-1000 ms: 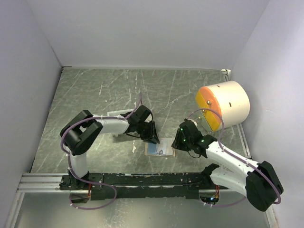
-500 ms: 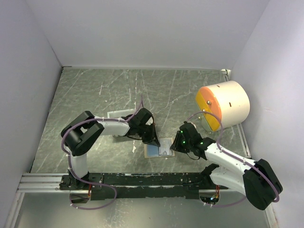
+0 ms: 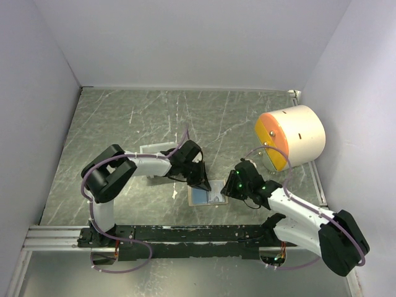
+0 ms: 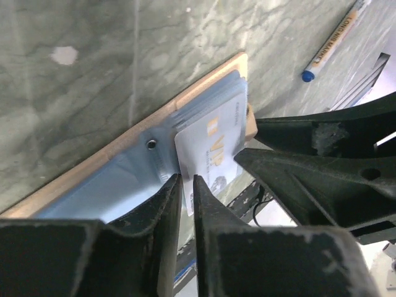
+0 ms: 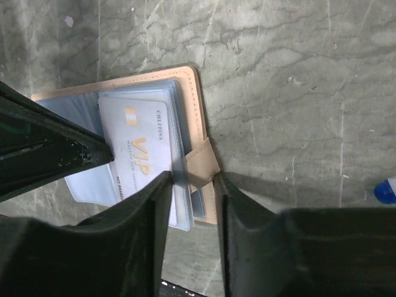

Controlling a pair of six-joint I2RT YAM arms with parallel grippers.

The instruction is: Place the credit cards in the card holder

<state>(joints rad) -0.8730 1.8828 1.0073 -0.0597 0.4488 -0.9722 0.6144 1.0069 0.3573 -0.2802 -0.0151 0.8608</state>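
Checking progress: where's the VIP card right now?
Right wrist view, centre-left: the VIP card lies on the open card holder's clear sleeves, just left of its snap tab.

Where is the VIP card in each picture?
Top external: the VIP card is a tiny pale patch just below the middle.
Left wrist: the card is in the middle, poking out of the card holder.
Right wrist: the card is left of the middle, gold letters showing.
Shared landmark: the tan card holder, which lies under the card in all three.

White card [image 5: 139,158] w/ "VIP" in gold.
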